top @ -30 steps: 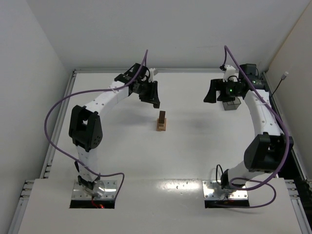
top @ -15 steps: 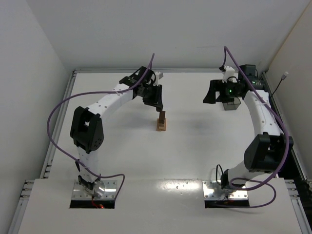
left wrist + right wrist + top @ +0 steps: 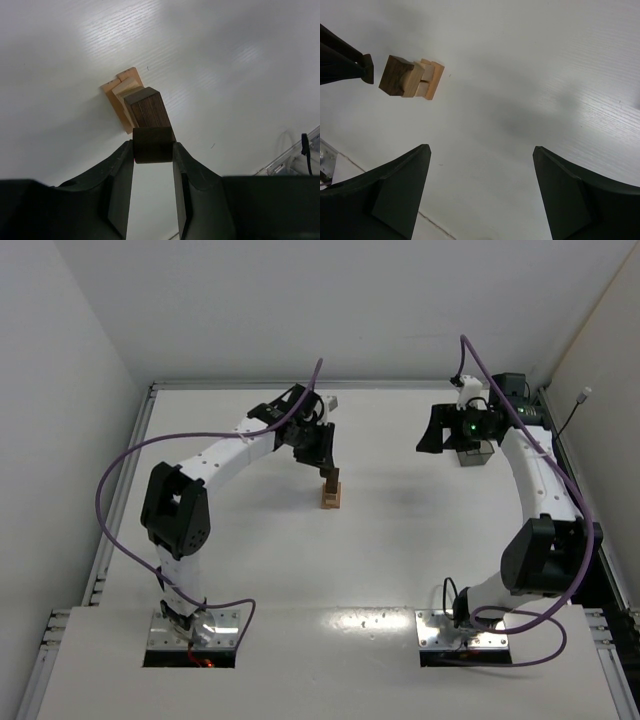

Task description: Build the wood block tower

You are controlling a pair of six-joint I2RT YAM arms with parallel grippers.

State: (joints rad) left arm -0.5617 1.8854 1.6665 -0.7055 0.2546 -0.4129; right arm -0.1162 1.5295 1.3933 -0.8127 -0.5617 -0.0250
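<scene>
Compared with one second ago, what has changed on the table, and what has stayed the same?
The left gripper, shut on a dark brown block, moved to the right and toward the near edge, ending by the top of the tower. Nothing was taken hold of or let go. The tower and the open right gripper stayed where they were.

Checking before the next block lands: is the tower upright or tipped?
Upright: the tower stands straight, tan blocks below, dark block on top.

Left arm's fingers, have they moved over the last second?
Yes. The left fingers, holding a dark block, shifted right and nearer, ending just above the tower.
</scene>
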